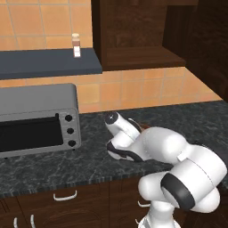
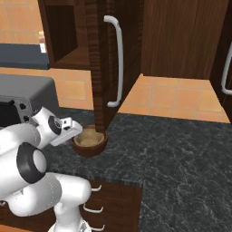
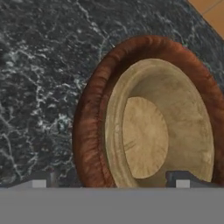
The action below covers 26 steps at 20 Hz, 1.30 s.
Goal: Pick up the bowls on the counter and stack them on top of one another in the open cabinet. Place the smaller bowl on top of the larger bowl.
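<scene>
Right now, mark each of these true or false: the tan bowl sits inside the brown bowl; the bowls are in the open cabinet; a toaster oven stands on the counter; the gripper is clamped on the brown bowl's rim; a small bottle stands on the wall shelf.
1. The smaller bowl sits inside the larger bowl. True.
2. The bowls are in the open cabinet. False: they rest on the counter.
3. A toaster oven stands on the counter. True.
4. The gripper is clamped on the larger bowl's rim. False: its fingertips stand apart above the bowls, touching nothing.
5. A small bottle stands on the wall shelf. True.
</scene>
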Tool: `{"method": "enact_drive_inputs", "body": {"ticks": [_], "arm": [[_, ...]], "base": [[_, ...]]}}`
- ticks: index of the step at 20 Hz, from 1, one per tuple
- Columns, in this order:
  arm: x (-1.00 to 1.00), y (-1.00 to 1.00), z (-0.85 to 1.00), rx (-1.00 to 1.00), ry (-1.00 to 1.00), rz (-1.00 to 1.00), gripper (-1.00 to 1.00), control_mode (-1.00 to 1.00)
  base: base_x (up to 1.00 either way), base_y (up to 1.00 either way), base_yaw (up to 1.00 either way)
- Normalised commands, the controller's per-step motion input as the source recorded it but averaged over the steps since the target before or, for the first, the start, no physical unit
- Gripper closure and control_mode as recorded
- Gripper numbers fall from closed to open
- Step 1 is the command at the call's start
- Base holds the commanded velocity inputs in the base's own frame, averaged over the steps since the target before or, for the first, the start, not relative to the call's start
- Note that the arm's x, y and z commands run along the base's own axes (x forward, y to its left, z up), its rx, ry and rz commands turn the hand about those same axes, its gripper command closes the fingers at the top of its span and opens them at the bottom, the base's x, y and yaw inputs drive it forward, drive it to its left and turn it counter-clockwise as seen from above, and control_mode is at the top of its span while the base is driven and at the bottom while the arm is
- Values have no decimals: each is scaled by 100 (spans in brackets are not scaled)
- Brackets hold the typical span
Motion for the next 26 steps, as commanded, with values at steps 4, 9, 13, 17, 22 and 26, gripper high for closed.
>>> {"method": "enact_drive_inputs", "body": {"ticks": [4,9,13,17,22,26], "arm": [[15,-4,-31,-2,8,0,-100,-100],[7,-6,-24,-2,2,0,100,-100],[0,0,0,0,1,0,100,-100],[-2,0,0,0,0,0,100,-100],[-40,-6,81,0,-36,0,100,-100],[-60,-23,100,-1,-43,0,100,-100]], "base": [[0,0,0],[0,0,0],[0,0,0],[0,0,0],[0,0,0],[0,0,0]]}}
